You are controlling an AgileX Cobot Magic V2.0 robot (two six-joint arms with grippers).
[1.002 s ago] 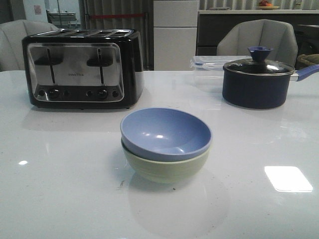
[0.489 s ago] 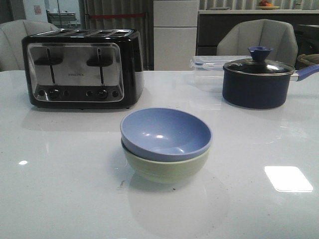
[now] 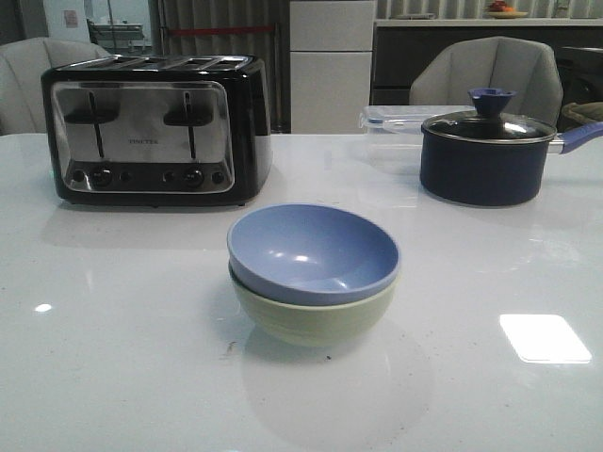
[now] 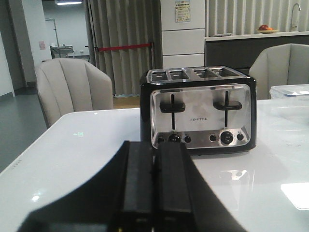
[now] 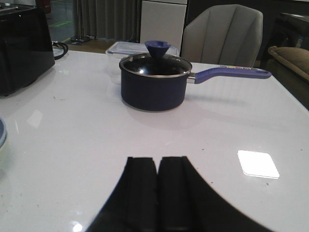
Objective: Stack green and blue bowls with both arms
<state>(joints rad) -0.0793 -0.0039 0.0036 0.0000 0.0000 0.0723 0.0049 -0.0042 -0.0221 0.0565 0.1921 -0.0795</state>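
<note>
two bowls, blue bowl (image 3: 314, 252) nested in green bowl (image 3: 316, 318); both end effectors (image 4: 154, 193) (image 5: 158, 193) closed, empty

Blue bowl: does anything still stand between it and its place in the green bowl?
Nothing visible does. The blue bowl already sits nested in the green bowl, mid-table. The toaster and lidded pot stand farther back. Both grippers, left and right, are shut and empty.

You see the robot only through its wrist cameras. Your left gripper (image 4: 154, 188) shows two flat, matte black fingers with squared edges, widening into a dark body, a thin seam between them. Your right gripper (image 5: 158, 193) looks the same: black, angular, plain, with no visible markings, screws or cables.
</note>
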